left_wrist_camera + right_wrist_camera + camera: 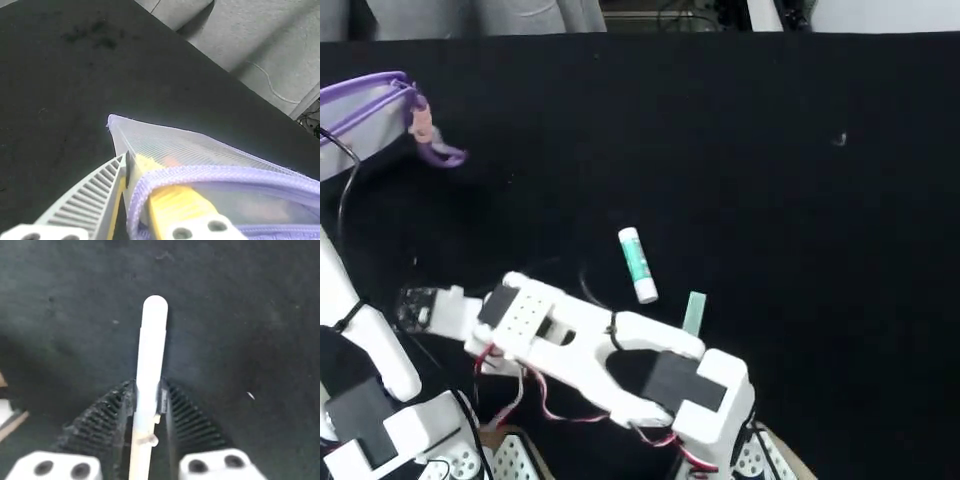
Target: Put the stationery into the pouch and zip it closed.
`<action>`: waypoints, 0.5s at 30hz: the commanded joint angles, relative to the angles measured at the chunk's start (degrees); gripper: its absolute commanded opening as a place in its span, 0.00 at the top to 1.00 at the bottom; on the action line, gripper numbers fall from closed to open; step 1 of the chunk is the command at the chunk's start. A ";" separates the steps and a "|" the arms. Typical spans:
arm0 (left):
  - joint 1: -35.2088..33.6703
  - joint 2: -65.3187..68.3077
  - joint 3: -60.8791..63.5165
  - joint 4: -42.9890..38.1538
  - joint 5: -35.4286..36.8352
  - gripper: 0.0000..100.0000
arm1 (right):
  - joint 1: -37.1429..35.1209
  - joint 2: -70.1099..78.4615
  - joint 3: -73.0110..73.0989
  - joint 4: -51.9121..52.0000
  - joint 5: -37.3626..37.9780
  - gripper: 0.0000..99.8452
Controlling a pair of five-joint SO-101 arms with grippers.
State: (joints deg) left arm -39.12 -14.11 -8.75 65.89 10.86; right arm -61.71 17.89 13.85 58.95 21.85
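Nearest the robot, at about 8 o'clock on the black table (820,200), the right fingers (107,412) are closed tight on a slim white pen (151,350). The pen runs between them and sticks out past their tips over the dark cloth. Whether its rounded end touches the table I cannot tell. The right arm (620,350) stretches from the 6 o'clock edge across toward that spot.

Just past the arm, a little toward 5 o'clock of the middle, a small green piece (694,312) lies flat, its near end hidden behind the arm. Beside it but apart, close to the middle of the table, a glue stick (638,264) with a white body and a green label lies on its side, its ends pointing toward 11 and 5 o'clock.

Farthest off, at 10 o'clock by the table's edge, is the clear pouch (200,147) with its purple zip edge. The left fingers (95,195) are clamped on the wall at its open mouth, the yellow one inside and the white ribbed one outside.
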 commanded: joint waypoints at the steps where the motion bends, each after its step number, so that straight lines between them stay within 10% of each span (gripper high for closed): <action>1: -0.04 -0.44 -3.82 -1.32 0.53 0.97 | 4.40 -2.42 -3.12 0.79 -0.26 0.99; 15: 1.98 -0.53 -3.82 -1.23 0.53 0.97 | 23.82 -23.78 -2.95 9.85 -0.26 0.99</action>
State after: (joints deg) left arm -37.89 -14.11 -8.75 65.89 10.86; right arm -42.46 1.54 13.85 68.09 21.93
